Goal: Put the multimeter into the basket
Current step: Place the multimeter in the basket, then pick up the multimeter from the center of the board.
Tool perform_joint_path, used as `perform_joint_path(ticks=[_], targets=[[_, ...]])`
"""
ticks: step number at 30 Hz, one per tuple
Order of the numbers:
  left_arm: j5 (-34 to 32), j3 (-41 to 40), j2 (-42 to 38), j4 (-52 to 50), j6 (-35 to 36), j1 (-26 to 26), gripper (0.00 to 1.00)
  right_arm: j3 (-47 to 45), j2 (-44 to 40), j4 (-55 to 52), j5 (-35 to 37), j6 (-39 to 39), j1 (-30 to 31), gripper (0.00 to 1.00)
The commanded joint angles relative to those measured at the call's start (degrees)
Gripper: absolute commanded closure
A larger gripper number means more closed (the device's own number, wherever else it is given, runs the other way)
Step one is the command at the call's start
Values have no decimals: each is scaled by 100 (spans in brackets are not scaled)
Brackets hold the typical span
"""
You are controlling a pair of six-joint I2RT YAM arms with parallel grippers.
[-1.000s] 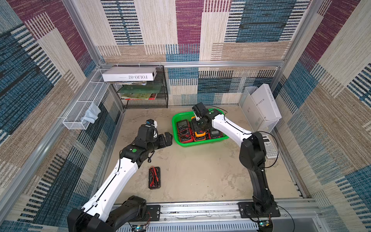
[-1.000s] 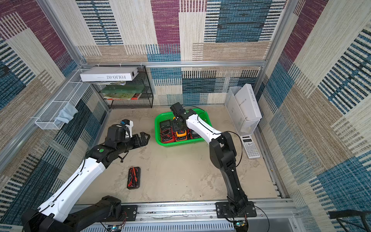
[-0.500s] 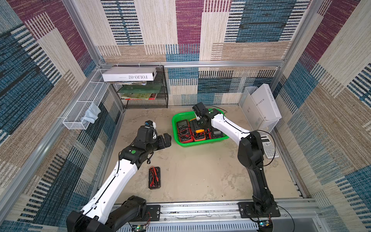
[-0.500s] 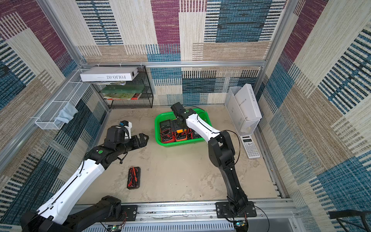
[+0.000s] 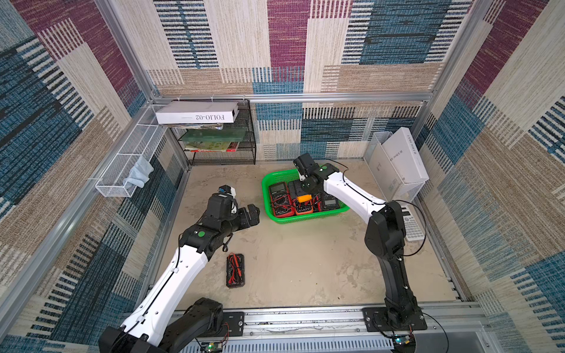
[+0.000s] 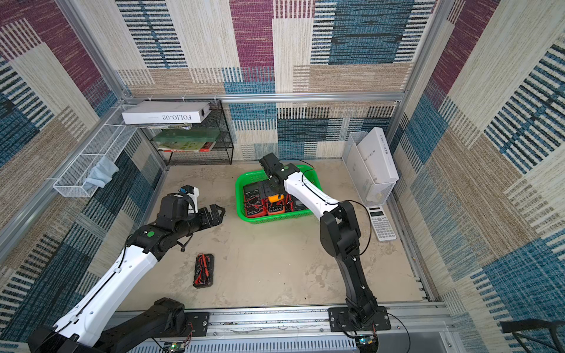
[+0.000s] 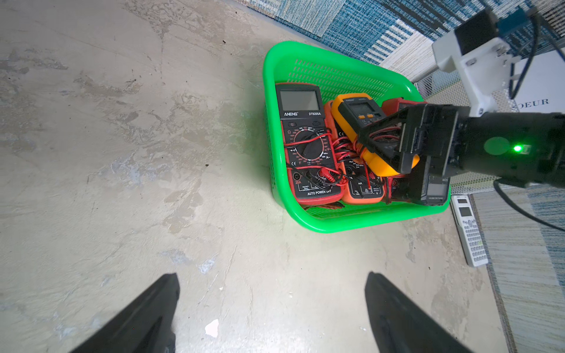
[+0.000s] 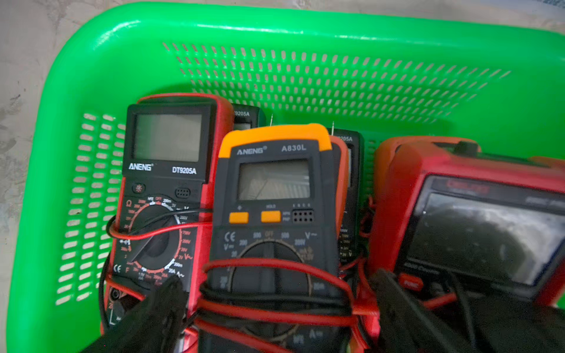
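The green basket (image 5: 305, 220) (image 6: 275, 219) (image 7: 351, 226) (image 8: 275, 24) stands at the back of the floor. An orange multimeter (image 8: 275, 183) (image 7: 357, 111) (image 5: 305, 198) wrapped in red leads lies on top of others inside it. My right gripper (image 8: 278, 281) is open, one finger on each side of that multimeter's lower half. A red multimeter (image 8: 168, 183) (image 7: 305, 143) lies beside it. Left of the basket, my left gripper (image 7: 271, 275) (image 5: 252, 214) (image 6: 215, 214) hangs open and empty over bare floor. Another black multimeter (image 5: 235, 270) (image 6: 204, 270) with red leads lies near the front.
A white calculator (image 5: 412, 227) (image 6: 380, 226) (image 7: 469, 232) lies right of the basket. A white file holder (image 5: 397, 162) stands in the back right corner, a black mesh rack (image 5: 220, 143) at the back left. A white wire basket (image 5: 128, 165) hangs on the left wall.
My right gripper's jaws have opened wide off the orange multimeter, which now rests in the basket. The left arm has barely moved.
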Motion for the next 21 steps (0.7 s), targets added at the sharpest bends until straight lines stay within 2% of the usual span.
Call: perform_joint_path(ticks=[1, 13, 21], targets=[[-130, -14, -53, -77, -27, 9, 0, 63, -127, -47, 14, 59, 56, 0], [-322, -228, -329, -288, -128, 11, 0, 219, -479, -120, 40, 172, 470, 0], [-689, -549, -755, -566, -403, 12, 0, -143, -626, 44, 66, 513, 1200, 0]])
